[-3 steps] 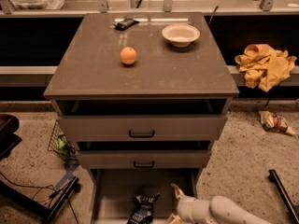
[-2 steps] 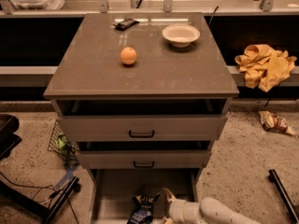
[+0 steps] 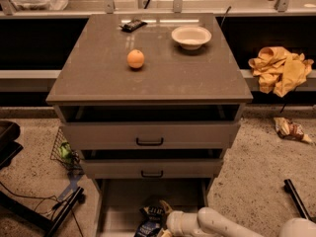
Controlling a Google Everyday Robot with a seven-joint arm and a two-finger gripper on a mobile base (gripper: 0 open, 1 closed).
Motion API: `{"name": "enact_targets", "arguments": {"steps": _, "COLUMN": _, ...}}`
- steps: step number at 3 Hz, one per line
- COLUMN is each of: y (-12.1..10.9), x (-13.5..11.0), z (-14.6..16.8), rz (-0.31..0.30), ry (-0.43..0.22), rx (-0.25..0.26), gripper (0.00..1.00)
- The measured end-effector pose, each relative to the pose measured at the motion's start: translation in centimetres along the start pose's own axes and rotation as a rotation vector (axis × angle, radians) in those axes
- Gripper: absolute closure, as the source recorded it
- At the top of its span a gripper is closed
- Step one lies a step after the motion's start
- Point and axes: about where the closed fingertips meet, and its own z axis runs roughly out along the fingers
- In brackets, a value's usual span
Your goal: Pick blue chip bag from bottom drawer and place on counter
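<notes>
The blue chip bag [image 3: 149, 221] lies on the floor of the open bottom drawer [image 3: 123, 201], near its front middle, partly cut off by the lower edge of the view. My gripper [image 3: 164, 216] reaches in from the lower right on a white arm [image 3: 217, 223] and sits right against the bag's right side, low inside the drawer. The counter [image 3: 163, 80] is the grey-brown top of the cabinet, well above the bag.
On the counter are an orange [image 3: 136, 59], a white bowl [image 3: 191, 36] and a small black wrapper [image 3: 133, 24]. The two upper drawers [image 3: 148, 135] stand slightly open. A yellow cloth [image 3: 279, 69], a brown-and-white snack bag [image 3: 291, 130], a wire basket [image 3: 64, 151] and a black rod [image 3: 296, 199] surround the cabinet.
My gripper and arm have moved left across the bottom drawer, from beside the bag to right against it. The bag has barely shifted.
</notes>
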Motion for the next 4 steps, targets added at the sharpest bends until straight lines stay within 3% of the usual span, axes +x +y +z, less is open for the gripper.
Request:
{"name": "enact_targets", "arguments": {"steps": 2, "y": -1.4, "x": -0.6, "z": 4.3, "rz": 0.002, "ry": -0.003, "rx": -0.025, "gripper": 0.0}}
{"name": "enact_targets", "arguments": {"steps": 3, "y": -1.6, "x": 1.3, "z": 4.8, "rz": -0.008, "ry": 0.044, "rx": -0.02, "gripper": 0.0}}
{"name": "enact_targets", "arguments": {"steps": 4, "y": -1.5, "x": 1.4, "z": 5.0, "rz": -0.008, "ry": 0.047, "rx": -0.023, "gripper": 0.16}}
